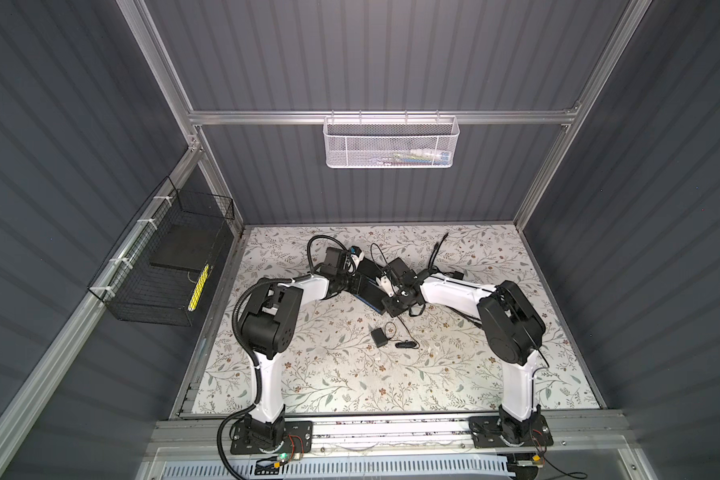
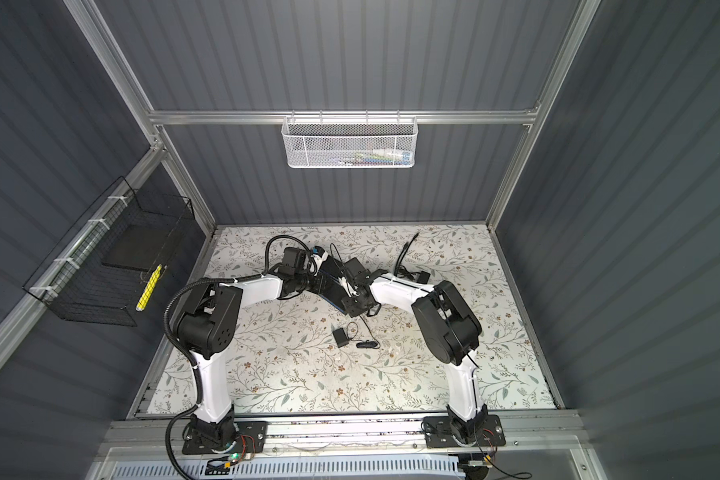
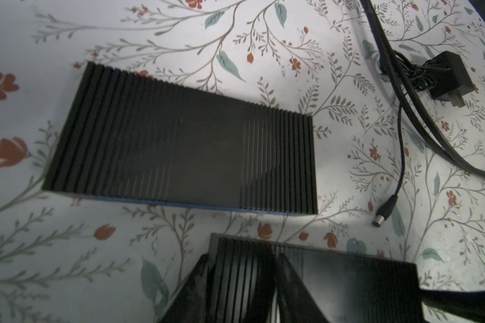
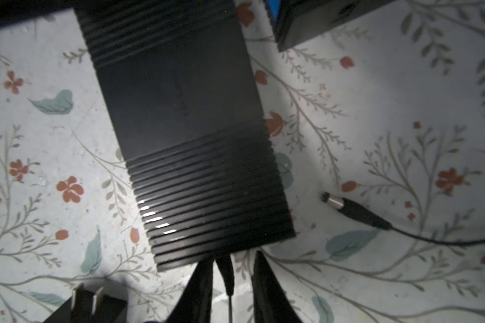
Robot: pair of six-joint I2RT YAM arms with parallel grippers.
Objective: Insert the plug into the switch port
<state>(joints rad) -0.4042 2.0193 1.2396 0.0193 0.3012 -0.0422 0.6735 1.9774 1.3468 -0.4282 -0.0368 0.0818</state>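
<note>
One plug [image 4: 226, 272] seems seated in the port, hidden at the switch [image 4: 191, 134] end between the parted right fingers [image 4: 263, 288]. Left fingers [image 3: 192, 292] overlap its far end; grip unclear. Next: withdraw straight, sparing the cable [image 4: 230, 306].

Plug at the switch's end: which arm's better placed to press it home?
Right, probably: the right gripper stands open around the plug at the end of the switch. The left gripper sits over the opposite end.
</note>
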